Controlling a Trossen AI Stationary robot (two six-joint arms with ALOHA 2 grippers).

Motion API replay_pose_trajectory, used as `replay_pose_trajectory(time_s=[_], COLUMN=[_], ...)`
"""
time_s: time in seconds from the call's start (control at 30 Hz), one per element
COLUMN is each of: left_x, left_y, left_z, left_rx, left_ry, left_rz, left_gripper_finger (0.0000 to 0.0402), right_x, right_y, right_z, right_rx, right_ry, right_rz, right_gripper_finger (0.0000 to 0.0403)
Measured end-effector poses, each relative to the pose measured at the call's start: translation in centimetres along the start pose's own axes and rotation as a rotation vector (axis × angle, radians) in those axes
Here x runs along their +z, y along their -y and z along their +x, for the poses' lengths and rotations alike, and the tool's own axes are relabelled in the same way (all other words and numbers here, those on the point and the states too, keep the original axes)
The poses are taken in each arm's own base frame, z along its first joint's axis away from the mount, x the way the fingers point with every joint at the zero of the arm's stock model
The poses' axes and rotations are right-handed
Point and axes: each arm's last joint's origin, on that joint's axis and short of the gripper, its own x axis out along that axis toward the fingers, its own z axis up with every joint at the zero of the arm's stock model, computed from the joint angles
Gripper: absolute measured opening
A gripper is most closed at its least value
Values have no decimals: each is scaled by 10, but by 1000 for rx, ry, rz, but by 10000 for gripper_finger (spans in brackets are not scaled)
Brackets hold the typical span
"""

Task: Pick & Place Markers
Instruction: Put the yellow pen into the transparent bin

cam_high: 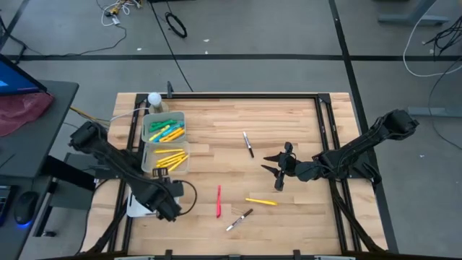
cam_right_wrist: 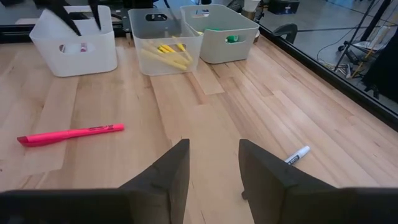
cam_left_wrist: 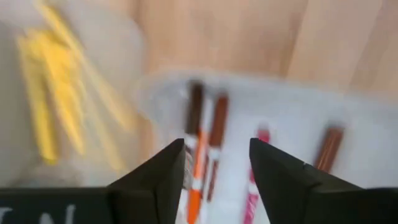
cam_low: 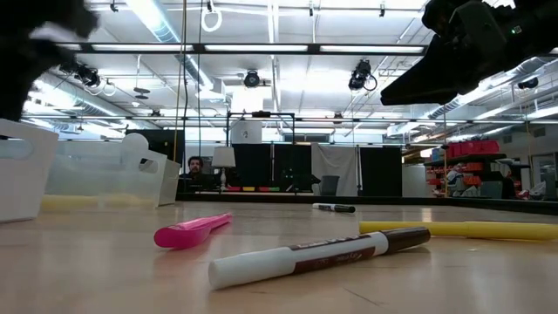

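Blurred white bin (cam_left_wrist: 298, 118), markers (cam_left_wrist: 208, 149) half-hidden

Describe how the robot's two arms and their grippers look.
Both arms are dark, nearly black, built of jointed segments. The left arm carries a black cable looping beside its wrist. The right arm ends in the right gripper, two slim dark fingers. Seen close, the left gripper has matte black, wedge-shaped fingers with flat inner faces; white lettering shows on its body.
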Motion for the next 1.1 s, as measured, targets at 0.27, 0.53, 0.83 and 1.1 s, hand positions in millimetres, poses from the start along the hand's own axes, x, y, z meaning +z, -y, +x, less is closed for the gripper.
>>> replay_pose_trajectory(time_s=[0.27, 0.53, 0.83, 1.1], left_x=[40, 83, 120, 140], left_y=[-10, -13, -35, -42], left_z=[-61, -47, 15, 39], left_rx=[120, 182, -31, -102], left_ry=[474, 846, 1159, 1223], left_rz=[-135, -217, -288, -354], left_gripper_finger=[196, 182, 181, 181], right_x=[0, -5, -49, -70], right_y=[0, -8, -42, -54], right_z=[0, 1, 7, 19], right_rx=[1, 218, 547, 571], right_ry=[3, -66, -307, -265], right_rz=[3, -56, -206, -228], right_gripper_finger=[139, 139, 192, 247])
